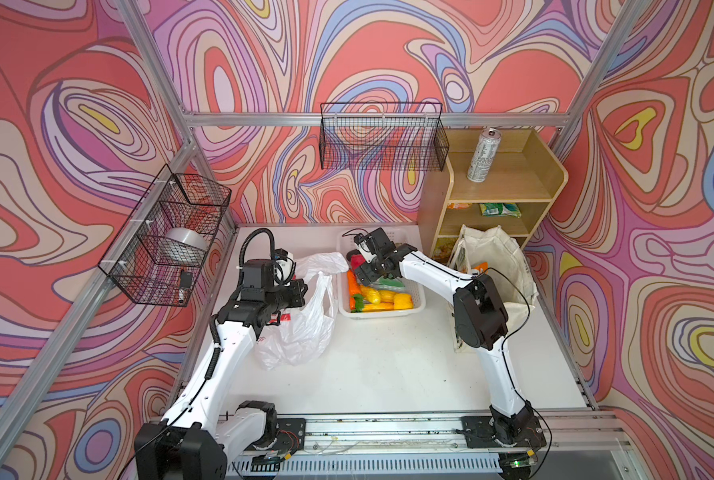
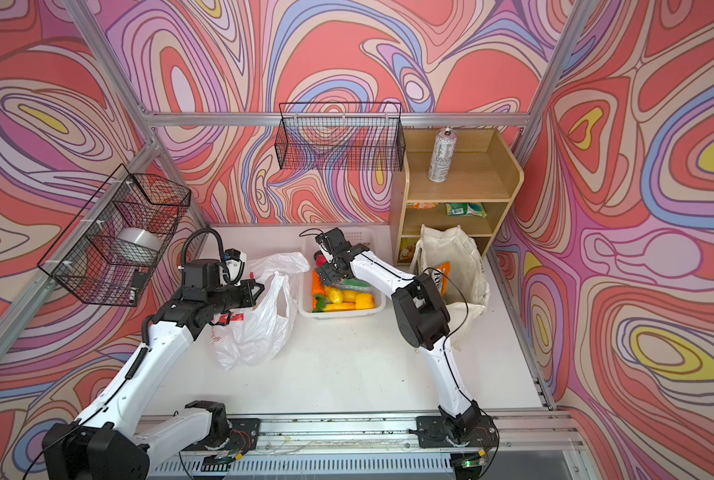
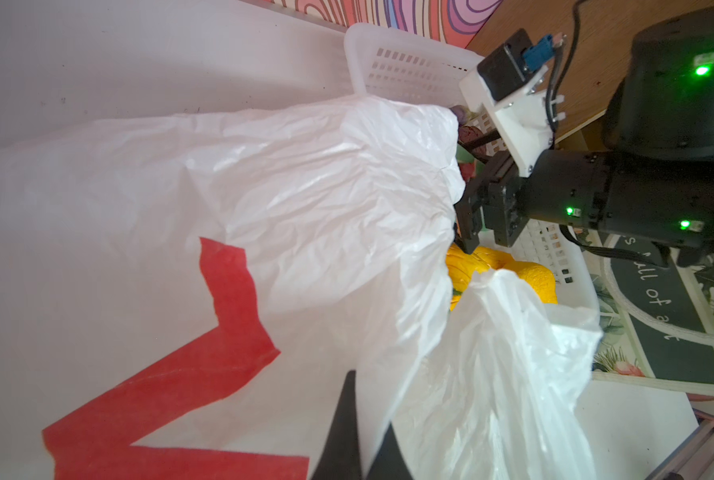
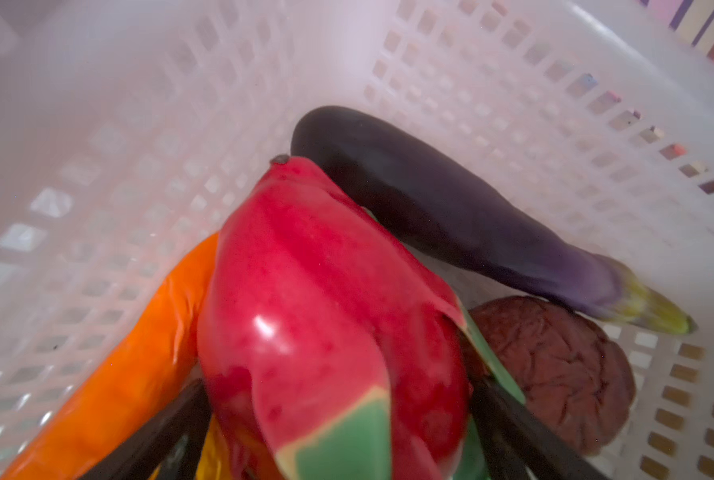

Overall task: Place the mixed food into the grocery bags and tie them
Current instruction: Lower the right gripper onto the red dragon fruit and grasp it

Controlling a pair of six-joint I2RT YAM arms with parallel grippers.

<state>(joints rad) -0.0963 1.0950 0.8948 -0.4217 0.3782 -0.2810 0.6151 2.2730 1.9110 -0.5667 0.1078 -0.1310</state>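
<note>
In both top views the right gripper (image 1: 360, 268) is down inside the white lattice plastic basket (image 1: 382, 312) at the back of the desk (image 1: 388, 374), so the right arm is plainly the nearer one to the produce. Just beside the basket, on its left, lies the thin crinkly white plastic carrier bag with red letters (image 1: 305, 328). The left gripper (image 2: 259, 287) is clamped on its upper edge. The basket's near end is full of yellow toy produce (image 1: 388, 299). Over on the right the cream canvas tote (image 1: 509, 257) stands open with an orange snack packet (image 2: 440, 278) showing in it. A tall silver can (image 1: 483, 154) stands on the wooden shelf unit (image 1: 555, 174), well apart.

Left wrist view: jaws pinched together with white film between them, so the bag is held, and its mouth looks turned toward the basket.

Right wrist view, and here's the key: the pink dragon fruit with green scales (image 4: 326, 311) sits right between the spread jaws, its long axis running straight away from the gripper. Whether they touch it I cannot tell. An orange carrot (image 4: 131, 374) lies along one flank, a purple eggplant (image 4: 451, 208) crosses beyond its tip, and a brown wrinkled lump (image 4: 555, 374) sits on the other side. My read: close across the fruit's short width, then carry it left to the bag.
</note>
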